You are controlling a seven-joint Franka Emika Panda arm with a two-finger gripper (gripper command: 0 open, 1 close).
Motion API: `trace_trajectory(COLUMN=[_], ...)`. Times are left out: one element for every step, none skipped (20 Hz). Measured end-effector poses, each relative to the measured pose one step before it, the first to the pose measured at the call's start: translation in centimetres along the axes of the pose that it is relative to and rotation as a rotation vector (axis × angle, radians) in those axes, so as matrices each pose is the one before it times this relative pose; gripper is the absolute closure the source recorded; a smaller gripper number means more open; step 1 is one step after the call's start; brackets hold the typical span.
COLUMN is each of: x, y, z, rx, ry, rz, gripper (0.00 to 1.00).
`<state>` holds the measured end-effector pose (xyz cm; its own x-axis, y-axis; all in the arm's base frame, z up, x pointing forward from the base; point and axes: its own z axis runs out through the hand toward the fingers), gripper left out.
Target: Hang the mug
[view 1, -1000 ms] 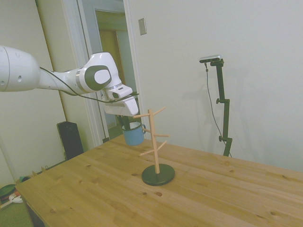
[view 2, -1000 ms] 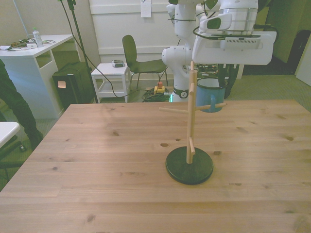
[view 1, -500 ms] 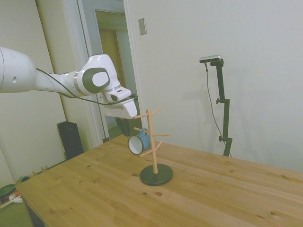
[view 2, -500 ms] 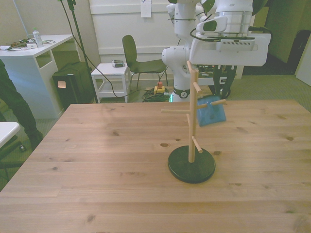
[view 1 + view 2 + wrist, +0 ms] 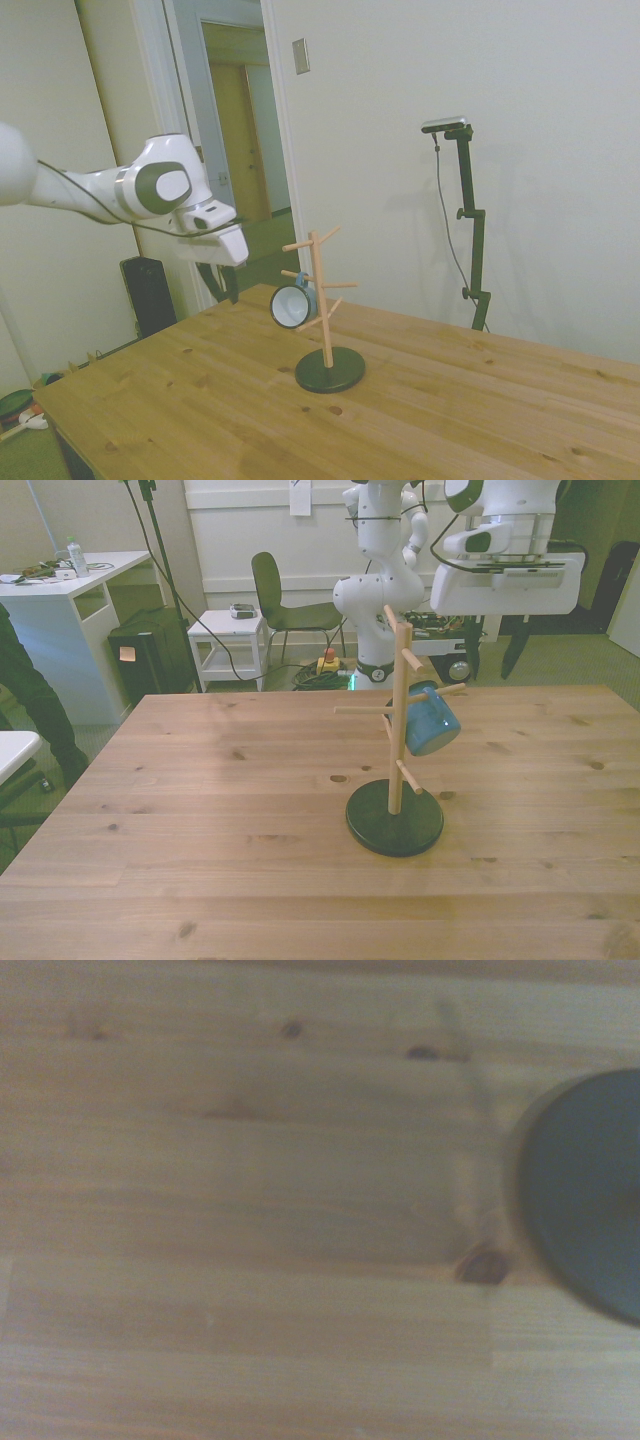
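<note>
The mug (image 5: 293,305) hangs by its handle on a stand (image 5: 397,730) peg, tipped sideways, empty mouth facing the side camera; the end effector (image 5: 226,283) holds nothing, finger spread unclear, well apart from it

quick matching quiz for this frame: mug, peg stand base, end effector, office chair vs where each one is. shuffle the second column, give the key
Column one
1. small blue enamel mug
2. round black base of the wooden peg stand
3. white arm's end effector
4. dark office chair

Column two
A. flat on the wooden table
B. on the floor behind the table
C. hanging tilted from a peg
D. in the air, clear of the stand

Pairs: 1-C, 2-A, 3-D, 4-B
</note>
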<state>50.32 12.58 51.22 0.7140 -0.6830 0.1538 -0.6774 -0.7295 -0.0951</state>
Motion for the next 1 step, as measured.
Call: trace_trajectory(x=[-1.055], y=[0.714], z=[1.26], rx=[-0.00535], ry=[-0.00105], rz=[-0.00862], gripper=[0.0])
